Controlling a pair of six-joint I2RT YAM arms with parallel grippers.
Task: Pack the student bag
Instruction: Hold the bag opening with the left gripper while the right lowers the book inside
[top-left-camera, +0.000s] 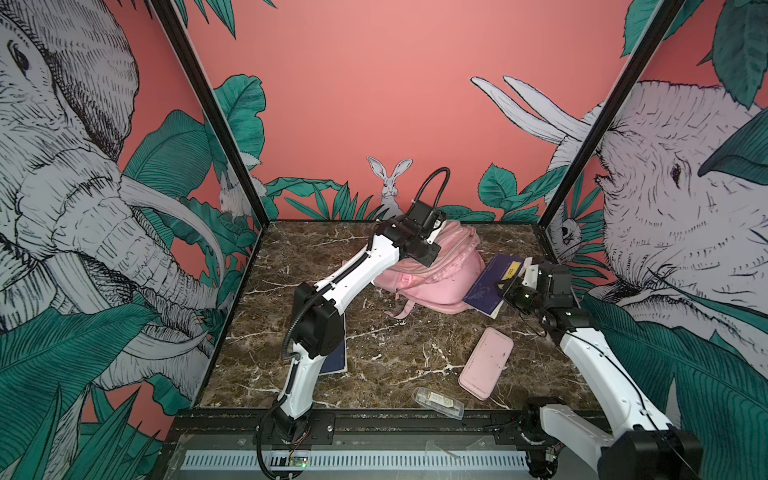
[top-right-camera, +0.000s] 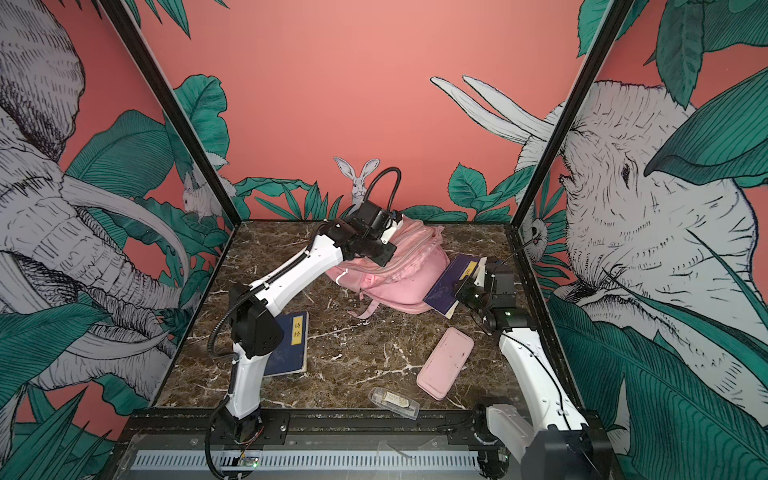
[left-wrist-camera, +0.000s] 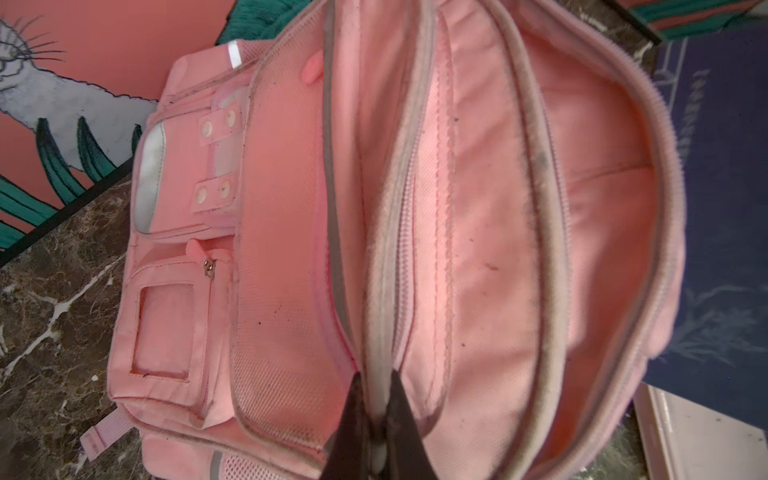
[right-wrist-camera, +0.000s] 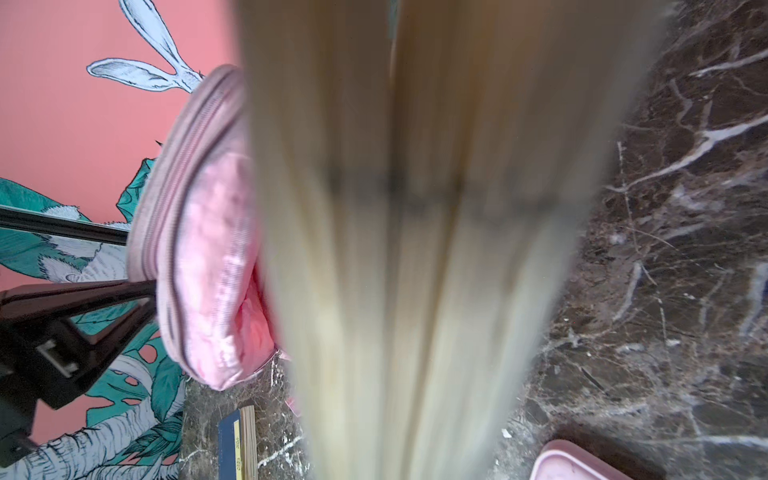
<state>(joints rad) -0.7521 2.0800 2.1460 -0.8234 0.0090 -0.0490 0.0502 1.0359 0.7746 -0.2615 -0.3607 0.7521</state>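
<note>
Toward the back edge of the table (top-left-camera: 374, 357), right of middle, lies the bag (top-left-camera: 432, 278), mouth seemingly turned to the right edge. Left tool (left-wrist-camera: 375, 376) is pinched together on the zip rim, presumably to hold the mouth open. Right tool (top-left-camera: 505, 287) is clamped on a blue book (top-left-camera: 492, 276), tilted at the opening, likely to slide in. Only the left wrist view shows the compartments, nothing inside. The right wrist view gives mostly blurred page edges. Both top views show a pencil case (top-left-camera: 486, 361) near the front right corner.

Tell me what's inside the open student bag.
Only bare pink lining shows inside the student bag; no items are visible. The left hand pinches its zip edge, and folds hide the deeper parts of the compartments.
</note>
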